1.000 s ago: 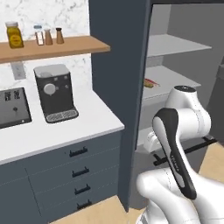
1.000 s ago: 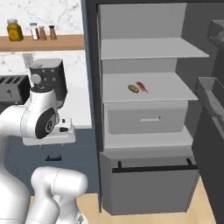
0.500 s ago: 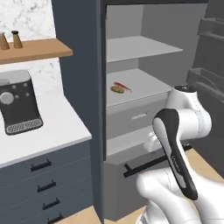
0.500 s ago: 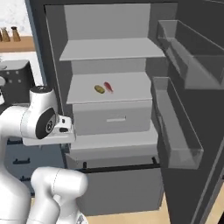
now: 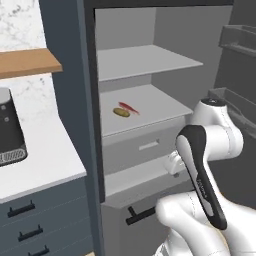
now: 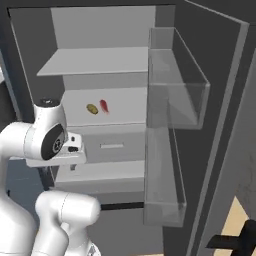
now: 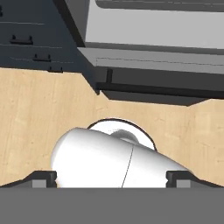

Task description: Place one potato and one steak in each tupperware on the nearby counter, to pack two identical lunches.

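One potato (image 5: 121, 112), a small yellow-brown lump, lies on the middle shelf of the open fridge, and one steak (image 5: 129, 106), a thin red strip, lies just right of it. From the right base view the potato (image 6: 92, 108) and the steak (image 6: 104, 105) sit side by side on that shelf. My gripper (image 7: 111, 177) is open, fingertips (image 7: 43, 177) wide apart with nothing between them, pointing down at the floor in front of the fridge, well below the shelf. The white counter (image 5: 45, 160) lies to the left of the fridge. The tupperware is out of view.
A dark coffee machine (image 5: 7, 130) stands on the counter under a wooden wall shelf (image 5: 27, 62). The fridge door (image 6: 175, 80) with clear bins stands open on the right. A grey fridge drawer (image 5: 145, 146) sits under the food shelf, and a bar handle (image 7: 144, 87) runs below it.
The base has swung toward the fridge, so both base views have shifted and the fridge is now central. Potato and steak lie as before. The gripper stays open.
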